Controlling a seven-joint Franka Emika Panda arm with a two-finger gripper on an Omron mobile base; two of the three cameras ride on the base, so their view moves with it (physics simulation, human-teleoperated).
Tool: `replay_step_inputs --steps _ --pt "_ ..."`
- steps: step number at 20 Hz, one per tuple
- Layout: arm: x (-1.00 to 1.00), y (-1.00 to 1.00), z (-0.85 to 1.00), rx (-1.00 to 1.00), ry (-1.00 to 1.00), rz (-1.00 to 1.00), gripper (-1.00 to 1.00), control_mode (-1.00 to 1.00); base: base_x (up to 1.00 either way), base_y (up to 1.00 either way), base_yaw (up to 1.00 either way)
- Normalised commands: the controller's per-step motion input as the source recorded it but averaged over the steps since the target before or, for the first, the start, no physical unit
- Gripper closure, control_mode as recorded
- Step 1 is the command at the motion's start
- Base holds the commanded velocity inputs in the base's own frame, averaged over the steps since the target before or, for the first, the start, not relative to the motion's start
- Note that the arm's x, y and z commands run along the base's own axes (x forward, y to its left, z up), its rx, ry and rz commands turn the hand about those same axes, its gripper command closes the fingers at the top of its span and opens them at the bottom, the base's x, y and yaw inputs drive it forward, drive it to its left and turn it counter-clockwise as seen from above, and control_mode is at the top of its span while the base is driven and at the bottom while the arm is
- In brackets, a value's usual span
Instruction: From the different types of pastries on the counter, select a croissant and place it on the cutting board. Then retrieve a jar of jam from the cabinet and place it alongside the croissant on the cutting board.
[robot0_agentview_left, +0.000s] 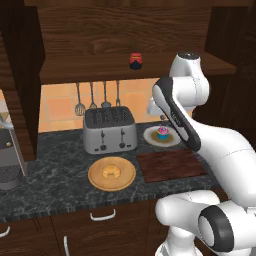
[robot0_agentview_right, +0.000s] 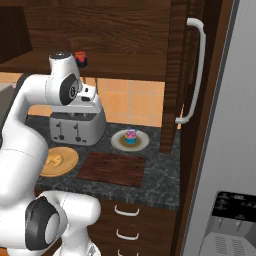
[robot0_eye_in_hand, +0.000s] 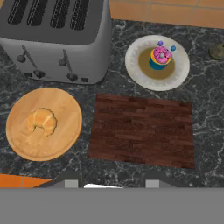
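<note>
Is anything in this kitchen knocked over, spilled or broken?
No, nothing stands out. The croissant lies whole on its round wooden plate, the cupcake stands upright on the white plate, the cutting board lies flat and bare, and the jar of jam stands upright on the cabinet shelf.

In the left base view the arm hides the right rim of the white plate, the right end of the cutting board and the right-hand edge of the surface. In the right base view it covers the top of the toaster, part of the jar of jam on the cabinet shelf, and the left side of the wooden plate. The toaster's top and left corner are cut off in the hand view. A small dark round thing at that view's right edge is cropped and too small to identify. The jaws are cropped at the hand view's bottom, but their tips show well apart.
</note>
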Motion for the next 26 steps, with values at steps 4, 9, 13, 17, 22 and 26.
replay_step_inputs --steps 4,9,13,17,22,26 --pt "0.0 0.27 -0.13 0.0 0.01 0.0 -1.0 -1.0 0.0 0.0 0.0" --pt "0.0 0.63 -0.39 0.0 0.1 0.0 -1.0 -1.0 0.0 0.0 0.0" --pt "0.01 0.64 -0.51 0.0 0.21 0.0 -1.0 -1.0 0.0 0.0 0.0" --pt "0.03 0.48 -0.68 0.0 0.28 0.0 -1.0 -1.0 0.0 0.0 0.0" --pt "0.03 0.4 -0.63 0.0 0.25 0.0 -1.0 -1.0 0.0 0.0 0.0" --pt "0.0 0.32 -0.53 0.0 0.18 0.05 -1.0 -1.0 0.0 0.0 0.0"
